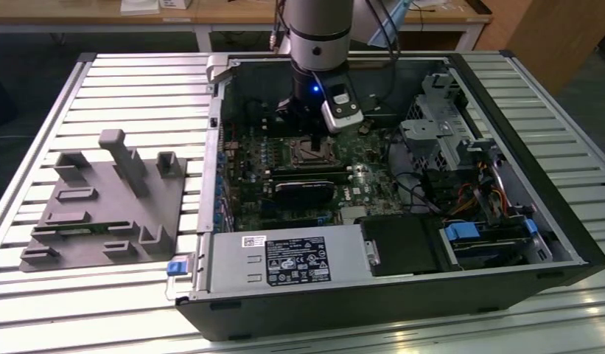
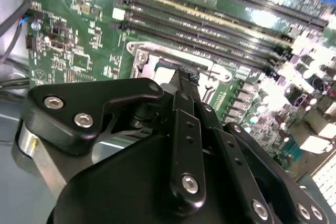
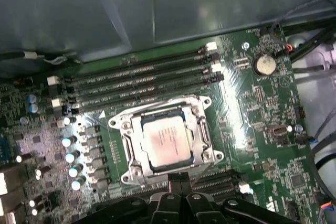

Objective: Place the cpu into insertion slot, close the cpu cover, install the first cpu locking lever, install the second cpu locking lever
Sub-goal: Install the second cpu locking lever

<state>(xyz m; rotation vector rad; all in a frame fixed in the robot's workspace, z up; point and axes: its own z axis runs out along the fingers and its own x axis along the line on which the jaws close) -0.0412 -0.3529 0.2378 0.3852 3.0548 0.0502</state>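
1. While the gripper [image 3: 176,179] hangs over the motherboard [image 3: 252,129], its fingertips look pressed together, holding nothing.
2. Seated in the insertion slot [image 3: 126,153], the cpu [image 3: 167,140] shows through the closed cpu cover [image 3: 193,129], at 12 o'clock from the fingertips in the first wrist view.

1 cpu [image 3: 166,141], 1 insertion slot [image 3: 119,153], 1 cpu cover [image 3: 198,131]. 4 long mem slots [image 3: 142,80] one side of the socket. 1 coin cell [image 3: 264,64]. 1 gripper [image 3: 176,179]. 1 grey fixture block [image 1: 101,214] on the table, exterior view.
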